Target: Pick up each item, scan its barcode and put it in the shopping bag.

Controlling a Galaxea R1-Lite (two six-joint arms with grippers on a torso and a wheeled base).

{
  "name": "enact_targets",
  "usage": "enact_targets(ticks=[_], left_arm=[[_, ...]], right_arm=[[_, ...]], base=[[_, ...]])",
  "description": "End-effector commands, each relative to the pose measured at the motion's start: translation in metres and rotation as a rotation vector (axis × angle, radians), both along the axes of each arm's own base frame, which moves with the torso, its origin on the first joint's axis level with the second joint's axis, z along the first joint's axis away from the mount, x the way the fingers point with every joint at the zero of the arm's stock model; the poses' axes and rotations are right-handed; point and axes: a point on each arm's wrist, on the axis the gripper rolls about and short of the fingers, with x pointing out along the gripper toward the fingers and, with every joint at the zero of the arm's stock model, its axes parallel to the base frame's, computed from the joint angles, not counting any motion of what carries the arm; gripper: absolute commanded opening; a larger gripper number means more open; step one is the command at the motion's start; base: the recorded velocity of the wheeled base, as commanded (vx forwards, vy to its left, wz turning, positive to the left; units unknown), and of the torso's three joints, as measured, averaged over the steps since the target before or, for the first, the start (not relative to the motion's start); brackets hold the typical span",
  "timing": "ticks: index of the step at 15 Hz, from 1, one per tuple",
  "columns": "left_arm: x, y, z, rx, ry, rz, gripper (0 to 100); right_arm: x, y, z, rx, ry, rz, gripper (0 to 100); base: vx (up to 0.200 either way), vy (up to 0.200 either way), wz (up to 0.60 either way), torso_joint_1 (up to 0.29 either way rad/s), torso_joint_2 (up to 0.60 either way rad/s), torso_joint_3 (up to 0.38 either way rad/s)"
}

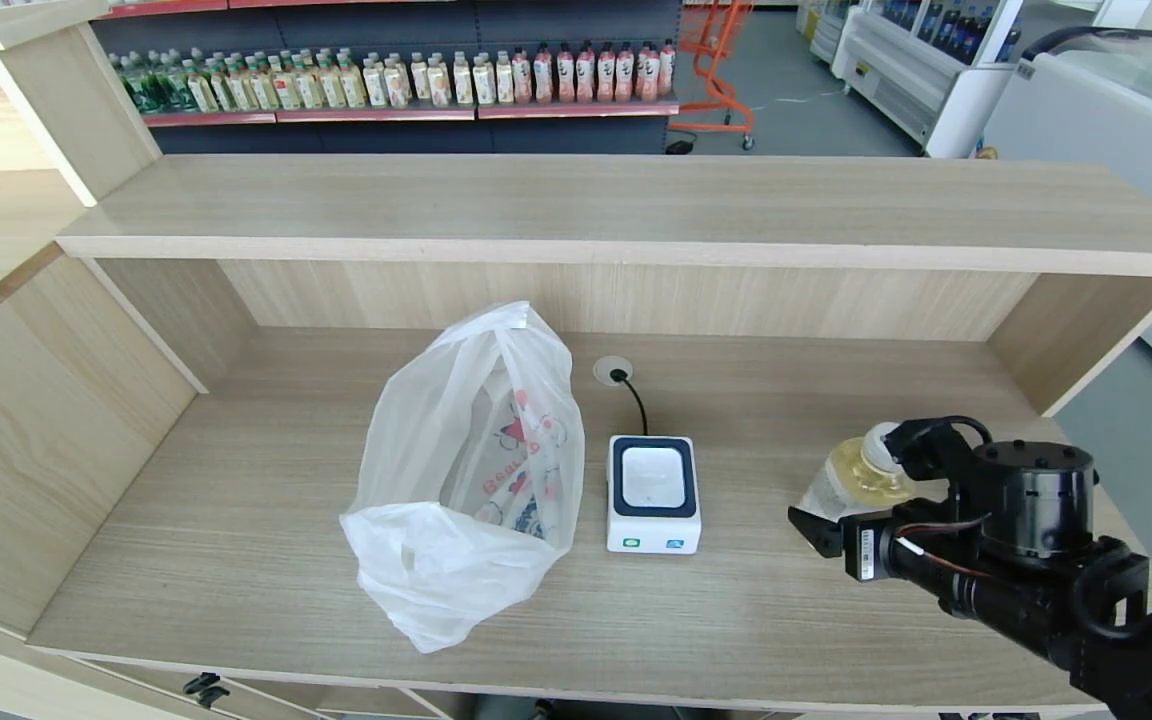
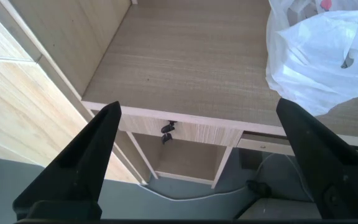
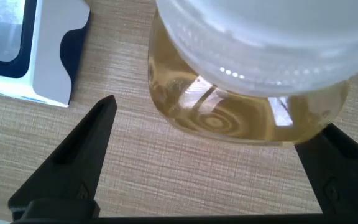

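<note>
gap between scanner (image 1: pixel 652 492) and bottle (image 1: pixel 858 480)

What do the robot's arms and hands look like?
The left hand has two black, wedge-shaped fingers that taper to blunt tips, and the right hand has the same. The right arm is black too, with a round drum-shaped wrist, a looping black cable, thin red and white wires, and a small white label.

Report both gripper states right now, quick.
Left gripper: open, empty.
Right gripper: open, fingers either side of the bottle, not clamped on it.
</note>
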Motion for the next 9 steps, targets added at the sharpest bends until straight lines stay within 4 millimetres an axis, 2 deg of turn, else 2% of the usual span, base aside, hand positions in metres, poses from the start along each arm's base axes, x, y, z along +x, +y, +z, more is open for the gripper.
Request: enact_targets(ticks=[1,9], left_arm=[[0.0,0.0,0.0,0.0,0.0,0.001,100],[0.0,0.0,0.0,0.0,0.0,0.001,100]], right_arm=[[0.007,0.006,-0.014,-0.005,0.011,0.011,100],[0.025,0.012,-0.015,0.006,-0.119,0.018,100]], base=[[0.0,0.0,0.0,0.0,0.0,0.0],[0.0,0.0,0.0,0.0,0.0,0.0]])
